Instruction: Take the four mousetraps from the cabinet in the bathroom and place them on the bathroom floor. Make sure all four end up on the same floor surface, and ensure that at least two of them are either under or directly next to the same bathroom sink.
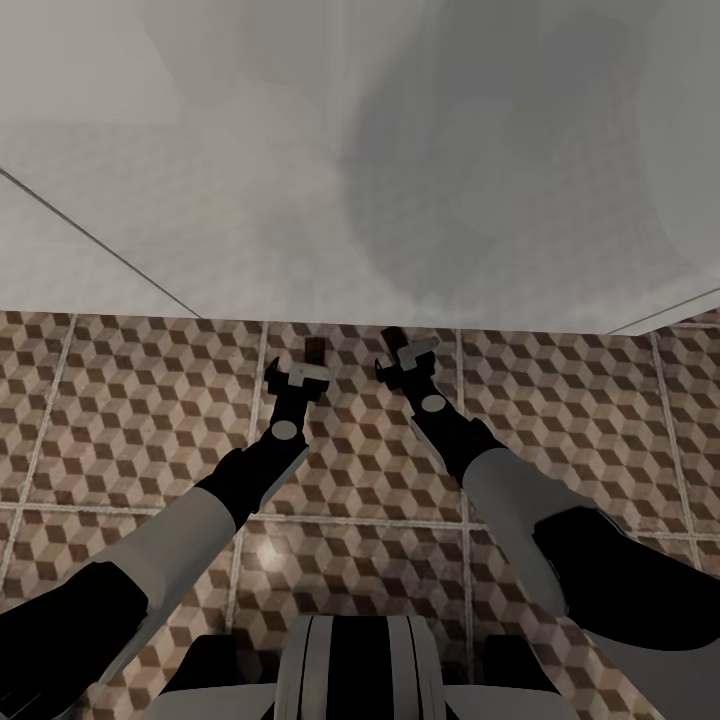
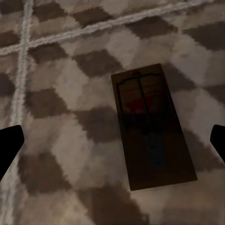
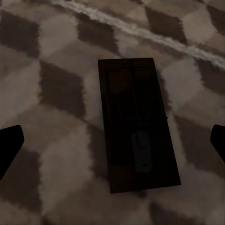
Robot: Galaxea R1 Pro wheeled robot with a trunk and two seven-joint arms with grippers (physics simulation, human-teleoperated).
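Two mousetraps lie flat on the cube-patterned bathroom floor [image 1: 150,400], close to the edge of a big white body. One mousetrap [image 2: 152,124] rests just beyond my left gripper [image 2: 112,145], whose dark fingertips [image 2: 9,145] stand wide apart with nothing between them. In the head view this mousetrap [image 1: 316,350] is a small dark plate past the left gripper [image 1: 298,375]. The other mousetrap [image 3: 137,123] lies below my open right gripper [image 3: 112,145]. In the head view the right gripper [image 1: 408,358] hangs low over the tiles and partly covers it. The cabinet is out of view.
A hazy white surface [image 1: 200,180] spans the upper half of the head view and overhangs the tiles; I cannot tell whether it is the sink's vanity. A darker grey shadow [image 1: 480,170] lies across it. Tiled floor stretches left and right of both arms.
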